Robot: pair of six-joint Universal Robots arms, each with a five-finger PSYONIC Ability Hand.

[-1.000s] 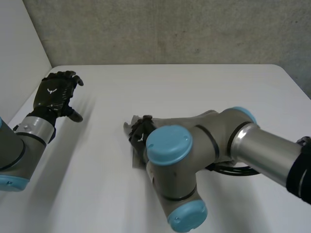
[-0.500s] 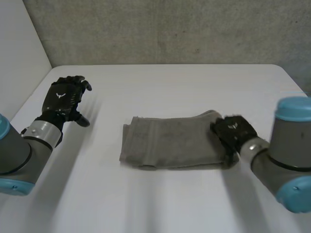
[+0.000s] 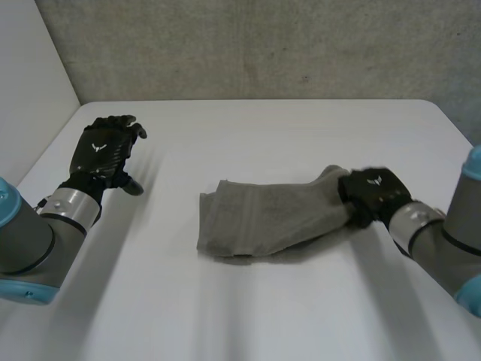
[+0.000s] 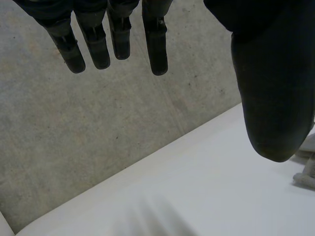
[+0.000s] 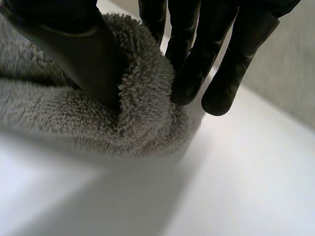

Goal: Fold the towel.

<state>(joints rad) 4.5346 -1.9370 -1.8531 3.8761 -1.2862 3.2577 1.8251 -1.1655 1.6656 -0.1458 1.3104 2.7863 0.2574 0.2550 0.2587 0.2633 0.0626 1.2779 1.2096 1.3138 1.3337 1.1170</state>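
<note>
One grey towel (image 3: 263,222), folded into a long band, lying near the middle of the white table (image 3: 248,316). Right end of it gripped by the right hand (image 3: 372,194): thumb (image 5: 83,59) pressed into the pile, fingers (image 5: 197,64) curled round the other side of the cloth. Well apart, over the table's left side, raised left hand (image 3: 105,150), fingers (image 4: 113,39) straight and spread, holding nothing.

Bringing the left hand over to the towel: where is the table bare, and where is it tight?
Bare table runs between the left hand and the towel, behind the towel up to the wall, and along its near side. It is crowded at the towel's right end, where the right hand pinches it.
</note>
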